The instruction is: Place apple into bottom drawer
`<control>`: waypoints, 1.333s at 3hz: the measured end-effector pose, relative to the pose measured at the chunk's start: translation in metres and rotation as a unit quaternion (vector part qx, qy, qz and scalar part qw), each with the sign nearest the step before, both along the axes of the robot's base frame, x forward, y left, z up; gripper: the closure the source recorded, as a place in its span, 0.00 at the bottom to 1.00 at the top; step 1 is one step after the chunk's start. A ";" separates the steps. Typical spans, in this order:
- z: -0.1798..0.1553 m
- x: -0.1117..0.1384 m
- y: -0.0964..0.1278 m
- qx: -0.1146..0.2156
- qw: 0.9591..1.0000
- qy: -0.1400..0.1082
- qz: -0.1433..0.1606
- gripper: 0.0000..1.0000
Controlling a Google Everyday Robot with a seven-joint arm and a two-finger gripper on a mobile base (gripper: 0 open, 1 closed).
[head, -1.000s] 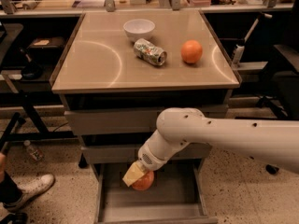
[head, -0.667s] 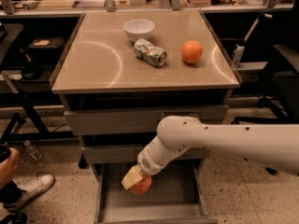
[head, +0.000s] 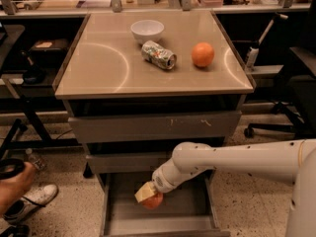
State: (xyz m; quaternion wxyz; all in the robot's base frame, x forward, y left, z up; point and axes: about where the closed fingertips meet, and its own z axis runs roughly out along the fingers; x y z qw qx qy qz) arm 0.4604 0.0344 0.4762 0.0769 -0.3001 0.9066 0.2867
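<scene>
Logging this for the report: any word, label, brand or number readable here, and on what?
No legible text anywhere.
The can on the table: printed wrap, too blurred to read.
The bowl and the orange: no markings visible.
The gripper, holding the apple over the bottom drawer: no label visible.

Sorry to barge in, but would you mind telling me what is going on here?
The robot's arm reaches down in front of the cabinet, and its pincer is closed on the apple, holding it low inside the open bottom drawer. The apple has not yet been let go, and I cannot tell whether it touches the drawer floor. Up on the tabletop sit a white bowl, a crushed can and an orange.
</scene>
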 end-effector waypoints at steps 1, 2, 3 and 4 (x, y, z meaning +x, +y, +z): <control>-0.042 0.005 -0.006 -0.014 1.000 0.017 -0.021 1.00; -0.046 0.004 -0.007 -0.015 0.999 0.020 -0.022 1.00; -0.056 0.004 -0.003 -0.003 0.999 0.027 -0.024 1.00; -0.092 0.023 -0.005 0.036 0.996 0.033 -0.072 1.00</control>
